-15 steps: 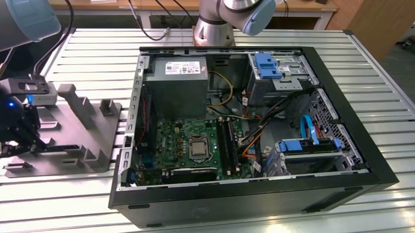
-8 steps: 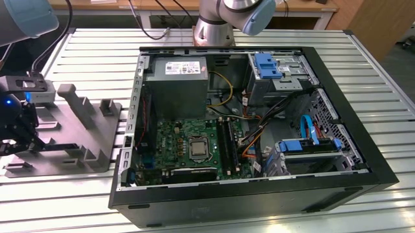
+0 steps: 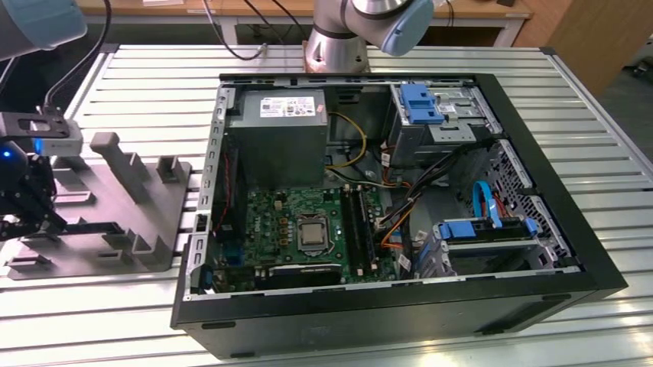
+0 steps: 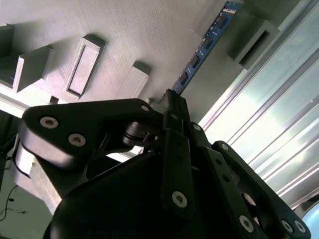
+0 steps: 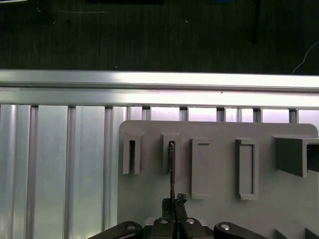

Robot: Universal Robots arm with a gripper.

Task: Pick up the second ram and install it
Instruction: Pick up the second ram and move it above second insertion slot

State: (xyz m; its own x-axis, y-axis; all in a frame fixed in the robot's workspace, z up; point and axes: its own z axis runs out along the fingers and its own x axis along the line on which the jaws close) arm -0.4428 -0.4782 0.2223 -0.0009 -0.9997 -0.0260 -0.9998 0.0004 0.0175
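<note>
The second ram (image 4: 204, 42) is a thin dark stick with a row of chips. It is held on edge just above the grey plastic fixture (image 5: 219, 164). In the first wrist view the second ram (image 5: 171, 169) is seen edge-on as a thin dark line. My gripper (image 5: 173, 201) is shut on the stick between its ends, a black fingertip (image 4: 174, 107) on each side. In the exterior view the gripper (image 3: 23, 223) is low over the fixture (image 3: 133, 206), at the exterior view's left. The green motherboard's black memory slots (image 3: 354, 222) lie inside the open computer case (image 3: 531, 229).
The fixture carries several upright posts (image 3: 125, 164) and empty slotted blocks (image 5: 200, 167). It rests on a ribbed aluminium table (image 3: 571, 69). A grey power-supply box (image 3: 277, 130), blue drive brackets (image 3: 420, 103) and loose cables (image 3: 408, 199) sit in the case. The arm's base (image 3: 337, 46) stands behind it.
</note>
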